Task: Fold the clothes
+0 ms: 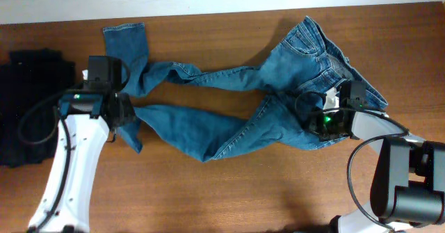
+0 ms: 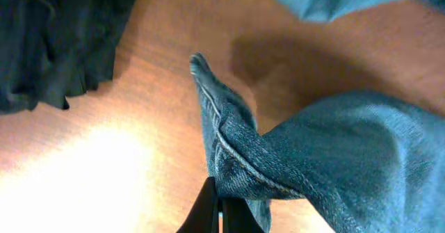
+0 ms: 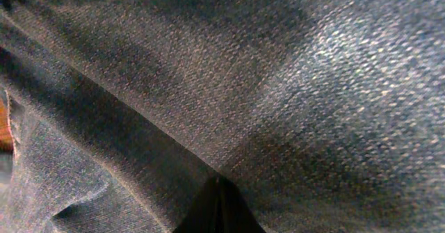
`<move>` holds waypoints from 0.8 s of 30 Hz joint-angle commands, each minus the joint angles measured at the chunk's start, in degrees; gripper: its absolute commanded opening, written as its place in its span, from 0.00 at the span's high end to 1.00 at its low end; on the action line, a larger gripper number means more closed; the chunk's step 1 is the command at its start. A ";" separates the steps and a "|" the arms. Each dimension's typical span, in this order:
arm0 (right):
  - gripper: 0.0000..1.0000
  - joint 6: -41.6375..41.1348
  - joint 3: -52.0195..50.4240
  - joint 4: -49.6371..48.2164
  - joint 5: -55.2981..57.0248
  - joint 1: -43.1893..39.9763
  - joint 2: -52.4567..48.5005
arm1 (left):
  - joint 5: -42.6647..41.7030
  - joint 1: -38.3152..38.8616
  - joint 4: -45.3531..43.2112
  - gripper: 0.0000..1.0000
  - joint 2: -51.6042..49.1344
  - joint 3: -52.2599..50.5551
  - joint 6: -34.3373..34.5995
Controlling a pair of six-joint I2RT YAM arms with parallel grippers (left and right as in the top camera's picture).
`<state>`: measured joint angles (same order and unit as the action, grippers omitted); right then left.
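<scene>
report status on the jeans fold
Left claw shut on jeans leg end. Right claw shut near the waistband. Legs spread, not yet folded. Black pile at left, apart.

No legible text, brand, number or sign in any view. Jeans (image 1: 188,125): seams and stitching only, no label or patch that reads. Black garment pile (image 1: 31,87) and white arm casing (image 1: 69,170): no markings made out.

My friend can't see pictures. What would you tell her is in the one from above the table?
Blue jeans lie twisted across a wooden table, pinched by two robot arms: the left gripper holds a leg, the right gripper holds near the waist. Black clothes sit by the left arm.
</scene>
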<state>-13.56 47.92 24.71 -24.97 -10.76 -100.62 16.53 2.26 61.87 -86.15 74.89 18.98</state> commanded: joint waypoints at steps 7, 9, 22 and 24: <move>0.95 -0.26 -5.97 3.19 7.61 1.75 -6.73 | 2.38 -0.70 4.13 0.98 -5.92 -0.87 -0.61; 0.95 -0.26 -5.97 3.19 7.61 1.75 -6.73 | 2.40 -1.29 5.29 0.98 -6.43 -0.87 -0.59; 0.96 7.34 13.44 22.38 9.40 1.70 0.70 | -0.17 -4.07 8.61 0.99 -6.51 -0.87 -0.44; 0.96 7.34 18.23 25.16 9.64 1.70 1.77 | -1.49 -4.07 8.94 0.99 -6.51 -0.87 -0.44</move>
<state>-8.95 59.00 48.03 -19.11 -9.47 -101.51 16.69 -1.48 70.28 -92.16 74.15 19.00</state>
